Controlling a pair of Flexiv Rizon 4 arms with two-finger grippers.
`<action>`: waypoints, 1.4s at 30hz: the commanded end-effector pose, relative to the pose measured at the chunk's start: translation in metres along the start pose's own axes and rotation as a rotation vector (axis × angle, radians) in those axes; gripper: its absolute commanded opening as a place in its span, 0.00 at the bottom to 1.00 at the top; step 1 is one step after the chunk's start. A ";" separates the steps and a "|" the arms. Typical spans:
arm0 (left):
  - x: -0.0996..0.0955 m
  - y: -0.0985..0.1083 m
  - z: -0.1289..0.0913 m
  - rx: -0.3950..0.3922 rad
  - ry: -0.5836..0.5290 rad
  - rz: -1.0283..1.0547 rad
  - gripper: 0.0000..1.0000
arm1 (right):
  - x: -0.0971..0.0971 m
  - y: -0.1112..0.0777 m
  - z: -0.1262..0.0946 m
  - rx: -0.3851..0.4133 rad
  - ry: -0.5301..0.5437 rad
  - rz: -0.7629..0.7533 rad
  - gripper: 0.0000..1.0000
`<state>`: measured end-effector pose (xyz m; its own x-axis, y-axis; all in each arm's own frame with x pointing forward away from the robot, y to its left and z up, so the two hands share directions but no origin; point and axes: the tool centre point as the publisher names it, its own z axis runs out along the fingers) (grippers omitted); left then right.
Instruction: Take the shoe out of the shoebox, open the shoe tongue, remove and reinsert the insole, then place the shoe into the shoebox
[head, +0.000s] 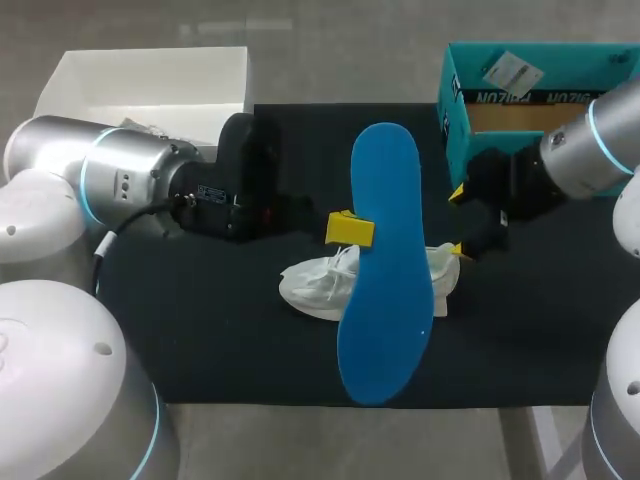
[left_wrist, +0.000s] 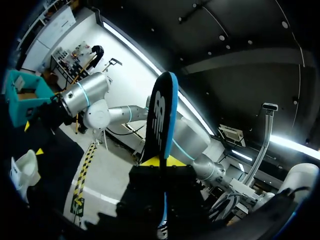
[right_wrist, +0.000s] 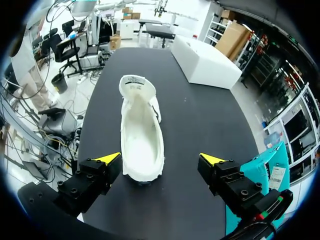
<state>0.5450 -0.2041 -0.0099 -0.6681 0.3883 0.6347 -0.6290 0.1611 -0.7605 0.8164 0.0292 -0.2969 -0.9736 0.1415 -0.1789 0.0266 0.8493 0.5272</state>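
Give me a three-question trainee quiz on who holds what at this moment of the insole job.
1. True or false: the insole lies inside the shoe.
2. What grips the insole? A) the left pincer B) a person's hand C) nothing
3. Fill in: the right pincer, astride the shoe's near end without touching it, is ____ (open or shut).
Key: 1 false; 2 A; 3 open.

one white shoe (head: 315, 285), one blue insole (head: 385, 300), one teal shoebox (head: 453, 118), one white box (head: 150, 62), one black mat (head: 200, 340)
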 end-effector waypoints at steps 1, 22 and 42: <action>0.000 0.000 0.001 -0.002 -0.001 -0.001 0.00 | -0.008 0.013 0.009 0.240 0.008 -0.008 1.00; 0.000 0.000 0.001 -0.002 -0.001 -0.001 0.00 | -0.016 0.022 0.063 0.309 0.032 -0.071 0.98; 0.000 0.000 0.001 -0.002 -0.001 -0.001 0.00 | -0.014 0.022 0.105 0.397 0.114 -0.095 0.71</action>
<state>0.5451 -0.2041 -0.0100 -0.6680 0.3887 0.6346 -0.6290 0.1609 -0.7606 0.8502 0.0941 -0.3634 -0.9937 0.0152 -0.1114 -0.0029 0.9870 0.1607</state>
